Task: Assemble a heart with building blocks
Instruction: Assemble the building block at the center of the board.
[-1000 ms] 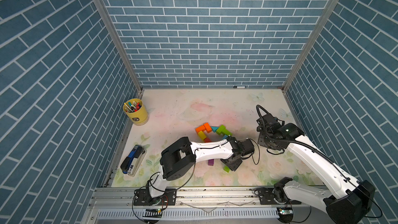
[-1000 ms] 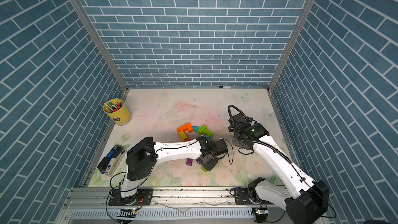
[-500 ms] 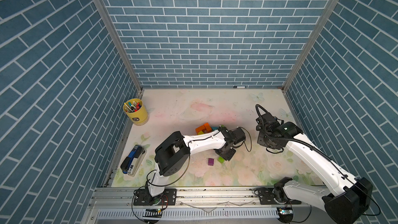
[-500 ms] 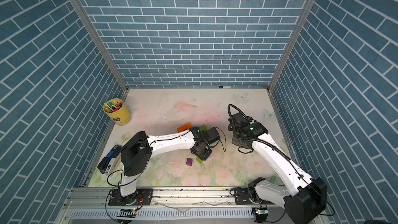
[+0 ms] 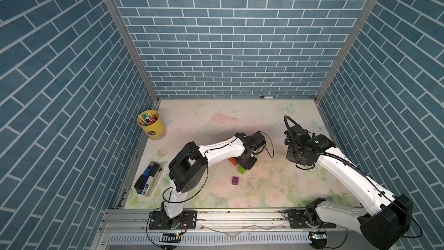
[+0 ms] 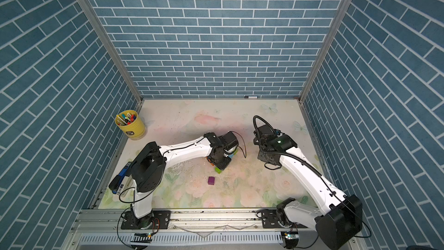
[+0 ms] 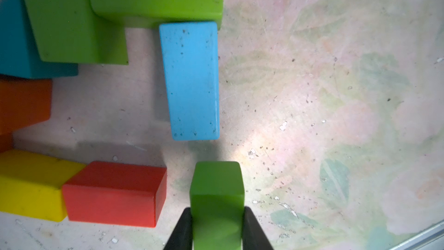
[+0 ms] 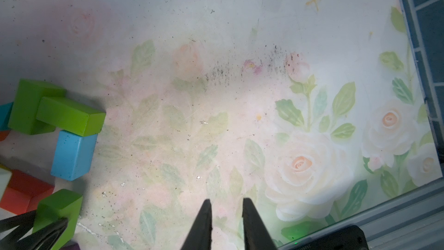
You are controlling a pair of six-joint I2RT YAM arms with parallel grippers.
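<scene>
I see two matching arms: the left arm point(image 5: 223, 150) and right arm point(image 5: 343, 171) wear glossy white shells between bulky black joint housings. Thin black cables point(image 5: 270, 149) loop off the left arm; a ribbed black hose point(image 5: 336, 157) follows the right one, near a small green light point(image 5: 317, 141). The left end effector point(image 7: 217, 227) and right end effector point(image 8: 227, 212) have slim, tapered black fingers.

The tabletop point(image 8: 168, 116) is showing faded pink roses and green leaves on white. The walls point(image 5: 240, 32) are showing blue bricks with white joints. The blocks are showing plain colours: small green block point(image 7: 216, 188), light-blue brick point(image 7: 192, 80), red brick point(image 7: 113, 193), yellow brick point(image 7: 28, 186), orange brick point(image 7: 21, 102), teal triangle point(image 7: 14, 44), purple cube point(image 5: 235, 180). The cup point(image 5: 152, 127) at far left is showing yellow, the stapler point(image 5: 146, 181) blue and black.
</scene>
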